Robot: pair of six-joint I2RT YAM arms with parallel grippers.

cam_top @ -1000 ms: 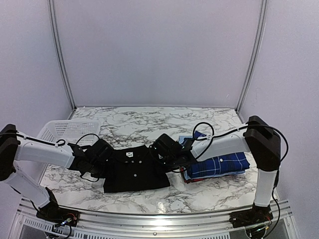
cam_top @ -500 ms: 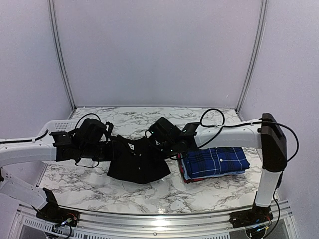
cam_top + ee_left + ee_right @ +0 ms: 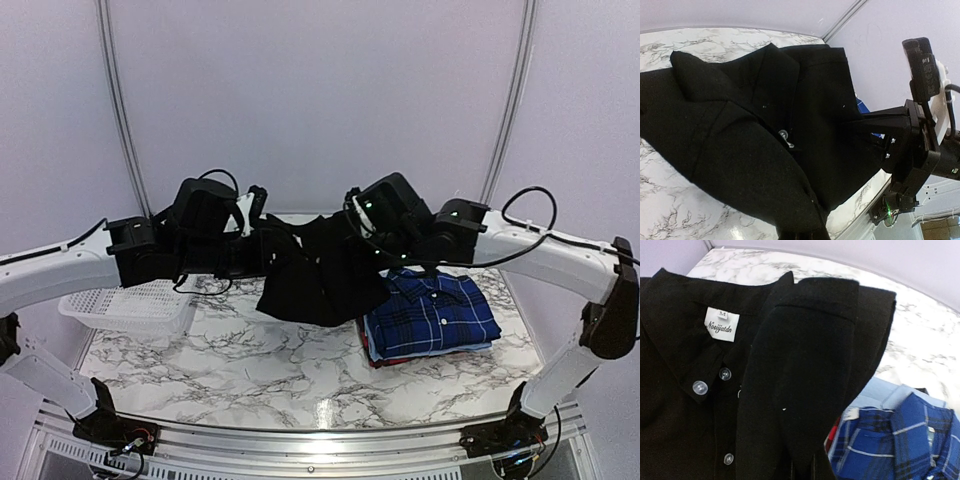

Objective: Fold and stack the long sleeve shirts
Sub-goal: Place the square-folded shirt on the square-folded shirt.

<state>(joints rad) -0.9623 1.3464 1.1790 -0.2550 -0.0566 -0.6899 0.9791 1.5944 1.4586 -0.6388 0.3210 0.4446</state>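
- At the far left of the worktop (image 3: 260,375) sits a white mesh basket (image 3: 125,305), partly under the left arm and apart from the folding area, so it does not hinder the carry.
- Just right of it, the left end effector (image 3: 266,243) is pinched narrow on one upper edge of the black shirt (image 3: 320,285). Its own camera shows little of the fingers, only dark cloth spreading away from them.
- Between the two arms the black shirt hangs folded and clear of the marble, sagging in the middle. Gripping it at both sides likely keeps the fold from dropping open while it is in the air. The right wrist view shows its collar, a white size label (image 3: 722,324) and small pale buttons (image 3: 700,387), so the front faces that camera.
- On the shirt's other edge, the right end effector (image 3: 356,228) is likewise closed tight on the cloth, mirroring the left.
- Lower right lies the stack, with a folded blue plaid shirt (image 3: 435,315) on top and light blue (image 3: 880,390) and red (image 3: 832,434) layers beneath it. The black shirt hangs just beside the stack, its right edge over the pile's near corner, so the step in hand looks like the move onto the pile.
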